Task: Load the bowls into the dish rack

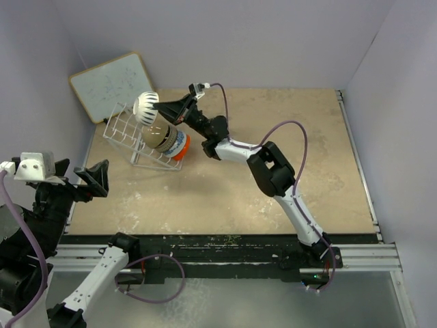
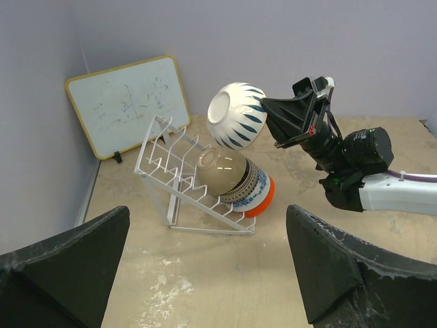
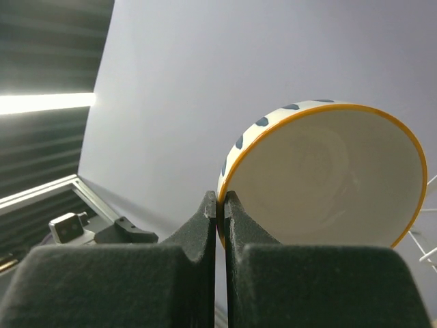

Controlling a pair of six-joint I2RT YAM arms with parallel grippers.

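Upper left of the overhead view: the right pincer [image 1: 161, 107] is clenched on the rim of a blue-and-white patterned bowl [image 2: 235, 115], held tilted in the air just above the wire dish rack [image 2: 161, 154]. A tan bowl [image 2: 220, 171] and an orange bowl [image 2: 263, 198] sit nested in the rack. This looks like the placing step; next, the bowl likely needs lowering between free prongs. The left pincer [image 1: 94, 179] hangs released at lower left.

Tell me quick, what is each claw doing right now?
Left claw: open, holding nothing.
Right claw: shut on the rim of the blue-and-white bowl.
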